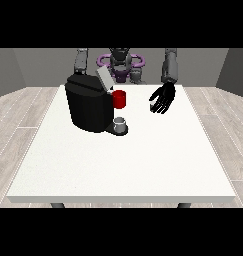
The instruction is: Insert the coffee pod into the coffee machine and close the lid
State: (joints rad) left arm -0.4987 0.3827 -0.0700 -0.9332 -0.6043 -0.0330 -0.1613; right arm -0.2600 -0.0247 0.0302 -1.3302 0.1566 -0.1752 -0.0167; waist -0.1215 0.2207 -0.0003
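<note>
The large white rectangular tabletop [128, 170] fills the middle and lower part of the frame, bare across its near half. On its upper left portion stands the bulky black coffee machine [88, 107], its grey hinged lid [104, 77] tilted up and open at the top. A small red cylindrical part [120, 99] shows at the machine's right side, just under the raised lid; it is the machine's own pod holder. Below it, on the machine's base, rests a small grey cup [121, 122]. In the upper right of the frame the black hand at the view's right [163, 99] hangs above the tabletop, well apart from the machine, its fingers spread and relaxed, holding nothing. The hand at the view's left is hidden behind the machine, so its state cannot be told. Judging from this, the pod appears to be still by the hand at the view's right, away from the machine, so the insertion is not yet done, while the lid stands open: picking up and inserting the pod, then closing the lid, is what remains.
</note>
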